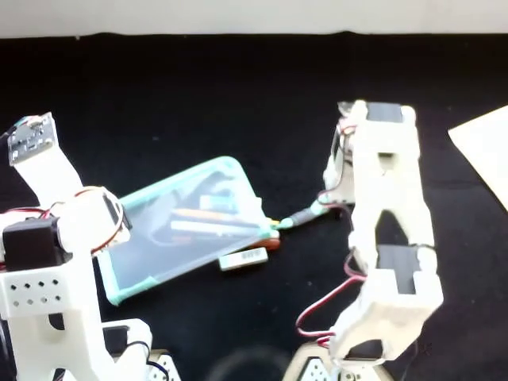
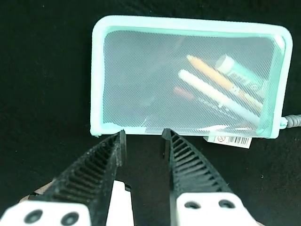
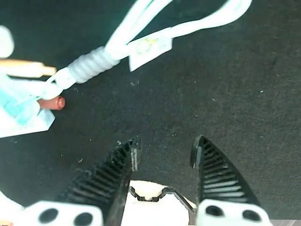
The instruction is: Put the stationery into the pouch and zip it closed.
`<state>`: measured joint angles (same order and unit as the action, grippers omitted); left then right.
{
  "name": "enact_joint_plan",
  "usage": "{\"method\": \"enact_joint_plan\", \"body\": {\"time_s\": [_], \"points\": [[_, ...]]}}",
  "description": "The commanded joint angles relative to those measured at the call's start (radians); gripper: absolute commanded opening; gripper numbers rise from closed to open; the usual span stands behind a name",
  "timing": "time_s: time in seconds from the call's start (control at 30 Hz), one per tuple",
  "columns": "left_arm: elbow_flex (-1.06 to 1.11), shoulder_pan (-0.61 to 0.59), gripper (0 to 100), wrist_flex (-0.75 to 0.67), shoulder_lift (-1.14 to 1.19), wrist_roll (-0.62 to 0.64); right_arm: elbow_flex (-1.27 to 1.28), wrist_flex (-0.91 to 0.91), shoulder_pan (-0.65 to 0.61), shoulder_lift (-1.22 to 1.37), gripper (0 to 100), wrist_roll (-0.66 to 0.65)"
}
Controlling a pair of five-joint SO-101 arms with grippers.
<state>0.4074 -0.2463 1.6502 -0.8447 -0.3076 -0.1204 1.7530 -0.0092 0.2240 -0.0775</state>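
High view: the mint-edged mesh pouch point(image 1: 186, 230) lies flat and askew on the black surface point(image 1: 198, 103), with pens visible through its mesh. A white label point(image 1: 244, 259) lies at its near edge, and a grey pull cord point(image 1: 305, 216) runs from its corner toward the right arm point(image 1: 389, 222). A pale sheet point(image 1: 484, 151) lies at the far right edge, well apart. Left wrist view: the left hand point(image 2: 143, 136) is released, jaws parted with nothing between them, tips just short of the pouch's long edge. Inside the pouch lie an orange pencil point(image 2: 211, 74), a white pen point(image 2: 216, 96), a white tube point(image 2: 237, 71) and a small reddish piece point(image 2: 183, 92), all gathered toward the cord end. Right wrist view: the right hand point(image 3: 165, 141) is released and empty above bare surface, near the pull cord but apart from it. The cord's ribbed grey sleeve meets the pouch corner, where a red tip point(image 3: 51, 102) shows. Whether the zip is fully closed cannot be told.
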Motion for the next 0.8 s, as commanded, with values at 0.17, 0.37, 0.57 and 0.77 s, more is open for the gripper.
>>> {"method": "enact_joint_plan", "body": {"time_s": [0.17,0.37,0.57,0.77], "points": [[-0.013,0.01,14,-0.052,-0.004,-0.012,-0.165,0.005,0.122,0.008,18.3,0.133],[0.082,0.008,14,-0.138,-0.004,-0.012,-0.185,0.005,0.093,0.013,18.4,0.382],[0.156,0.005,14,-0.21,-0.005,-0.012,-0.176,-0.056,0.012,0.016,18.4,0.39],[0.16,0.005,14,-0.224,-0.005,-0.012,-0.174,-0.13,0.007,0.096,18.4,0.439]]}}
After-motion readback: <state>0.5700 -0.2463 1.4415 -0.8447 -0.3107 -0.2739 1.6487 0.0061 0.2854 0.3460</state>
